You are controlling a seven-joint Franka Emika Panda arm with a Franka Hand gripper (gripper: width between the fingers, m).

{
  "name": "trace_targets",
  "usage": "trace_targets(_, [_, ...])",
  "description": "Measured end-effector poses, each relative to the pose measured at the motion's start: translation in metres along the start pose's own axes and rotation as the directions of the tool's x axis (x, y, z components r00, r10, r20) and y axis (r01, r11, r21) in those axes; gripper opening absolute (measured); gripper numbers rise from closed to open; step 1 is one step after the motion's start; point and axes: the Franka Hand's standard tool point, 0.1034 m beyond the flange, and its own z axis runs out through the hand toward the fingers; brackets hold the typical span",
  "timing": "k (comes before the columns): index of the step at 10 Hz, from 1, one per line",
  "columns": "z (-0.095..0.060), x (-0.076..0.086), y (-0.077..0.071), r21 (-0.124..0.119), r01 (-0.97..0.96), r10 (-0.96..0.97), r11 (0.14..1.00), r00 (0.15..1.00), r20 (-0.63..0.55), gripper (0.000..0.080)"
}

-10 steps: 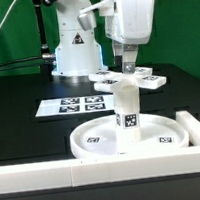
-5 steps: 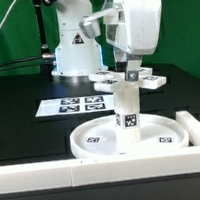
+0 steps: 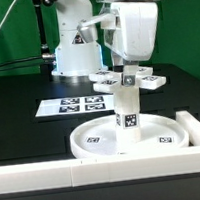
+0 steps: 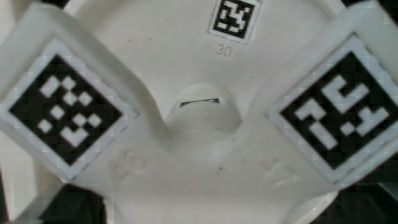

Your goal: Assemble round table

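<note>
1. Exterior view: the gripper (image 3: 129,72) hangs straight down over the middle of the flat cross-shaped piece (image 3: 149,80), its fingers reaching the piece's top face.
2. The fingers are open, not clamping the piece; whether they touch it cannot be told – their tips are hidden against the white plastic.
3. The cross-shaped piece lies level on top of the short post (image 3: 127,113), which stands upright at the centre of the round disc (image 3: 93,140).
4. The disc rests flat on the black table (image 3: 19,117), in the corner formed by the white rail (image 3: 56,171).
5. The marker board (image 3: 70,105) lies behind the disc, toward the exterior view's left.
6. Wrist view: the cross-shaped piece (image 4: 199,125) fills the frame – two tags on its arms, with a third on the disc below.
</note>
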Motion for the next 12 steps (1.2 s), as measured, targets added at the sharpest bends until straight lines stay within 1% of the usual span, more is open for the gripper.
trace_targets(1, [0.0001, -0.0001, 0.0000, 0.000, 0.000, 0.000, 1.000, 1.000, 0.000, 0.0626])
trace_targets(2, [-0.0001, -0.0001, 0.0002, -0.001, -0.013, 0.013, 1.000, 1.000, 0.000, 0.0445])
trace_targets(4, [-0.0001, -0.0003, 0.0002, -0.001, -0.049, 0.049, 0.999, 0.999, 0.000, 0.0442])
trace_targets(6, [-0.0001, -0.0003, 0.0002, -0.001, -0.166, 0.166, 0.986, 0.986, 0.000, 0.0442])
trace_targets(7, [0.0000, -0.0001, 0.0001, 0.000, -0.262, 0.262, 0.965, 0.965, -0.001, 0.0442])
trace_targets(9, [0.0000, 0.0014, -0.0011, 0.001, -0.482, 0.482, 0.876, 0.876, -0.002, 0.0442])
trace_targets(10, [-0.0001, 0.0021, -0.0011, 0.001, -0.585, 0.585, 0.811, 0.811, -0.002, 0.0442])
trace_targets(12, [-0.0001, 0.0036, -0.0017, 0.005, -0.772, 0.772, 0.635, 0.635, 0.000, 0.0443])
